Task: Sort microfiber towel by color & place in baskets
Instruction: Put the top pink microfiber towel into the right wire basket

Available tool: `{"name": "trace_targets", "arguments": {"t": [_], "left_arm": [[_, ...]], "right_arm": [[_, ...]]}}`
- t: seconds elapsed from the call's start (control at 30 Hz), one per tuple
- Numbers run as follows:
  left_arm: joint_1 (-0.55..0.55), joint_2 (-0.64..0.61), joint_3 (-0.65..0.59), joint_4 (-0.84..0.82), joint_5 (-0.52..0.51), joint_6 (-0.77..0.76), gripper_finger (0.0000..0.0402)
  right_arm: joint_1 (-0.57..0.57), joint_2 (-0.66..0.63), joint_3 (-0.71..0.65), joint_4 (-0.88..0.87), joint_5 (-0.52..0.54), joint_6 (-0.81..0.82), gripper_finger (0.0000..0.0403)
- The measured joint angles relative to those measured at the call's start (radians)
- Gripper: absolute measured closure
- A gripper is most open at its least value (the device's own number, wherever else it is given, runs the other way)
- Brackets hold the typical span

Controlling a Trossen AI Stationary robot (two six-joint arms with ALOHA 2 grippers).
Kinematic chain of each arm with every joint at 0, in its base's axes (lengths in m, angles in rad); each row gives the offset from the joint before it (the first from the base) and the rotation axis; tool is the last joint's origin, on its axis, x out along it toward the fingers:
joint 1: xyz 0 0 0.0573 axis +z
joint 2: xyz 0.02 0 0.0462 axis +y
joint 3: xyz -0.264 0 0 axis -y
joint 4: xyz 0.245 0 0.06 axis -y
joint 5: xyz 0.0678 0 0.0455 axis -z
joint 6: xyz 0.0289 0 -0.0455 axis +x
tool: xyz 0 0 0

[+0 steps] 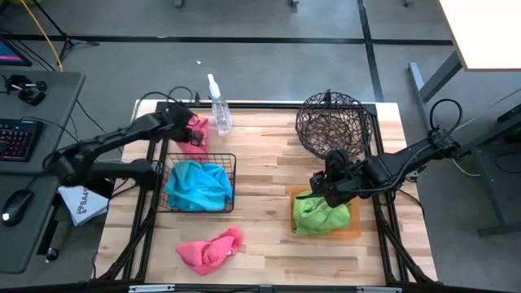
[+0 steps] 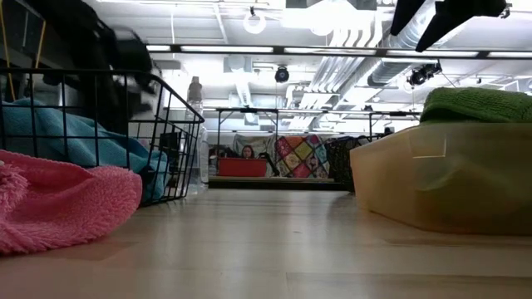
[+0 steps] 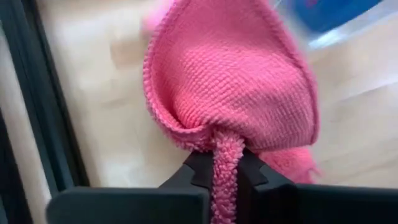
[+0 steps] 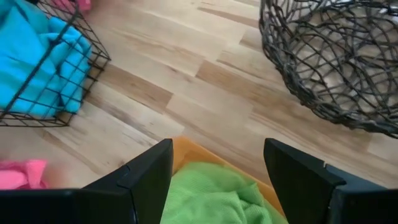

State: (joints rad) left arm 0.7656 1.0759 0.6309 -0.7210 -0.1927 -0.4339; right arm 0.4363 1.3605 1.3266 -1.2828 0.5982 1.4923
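Note:
My left gripper [image 1: 189, 124] is shut on a pink towel [image 1: 195, 130] at the table's far left, beyond the square black wire basket [image 1: 229, 159] that holds a blue towel [image 1: 198, 185]. A second pink towel [image 1: 210, 250] lies on the table near the front edge. My right gripper [image 1: 319, 185] is open and empty above a green towel [image 1: 320, 214] that lies in the orange tray [image 1: 355, 228]. The round woven-wire basket [image 1: 334, 122] stands at the far right. My left gripper pinches a bunched fold of the pink towel [image 3: 225, 163] between its two fingers. The towel hangs from the fingers in a loose pouch, over the wooden table; whether its lower part rests on the table I cannot tell.
A clear spray bottle [image 1: 220, 110] stands at the far edge just right of my left gripper. Bare wood lies between the black basket and the orange tray. A desk with keyboard and mouse stands off the table's left side.

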Motion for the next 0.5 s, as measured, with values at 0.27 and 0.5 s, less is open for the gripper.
{"name": "trace_targets", "arguments": {"t": [0.27,0.5], "left_arm": [[-0.063,-0.295,0.137,0.008,0.11,0.099,0.0399],[-0.207,-0.363,0.294,0.036,0.228,0.161,0.0401]], "right_arm": [[-0.002,0.0,0.0,0.184,0.026,-0.158,0.0155],[-0.037,0.0,0.0,0.644,-0.017,-0.601,0.0155]]}}
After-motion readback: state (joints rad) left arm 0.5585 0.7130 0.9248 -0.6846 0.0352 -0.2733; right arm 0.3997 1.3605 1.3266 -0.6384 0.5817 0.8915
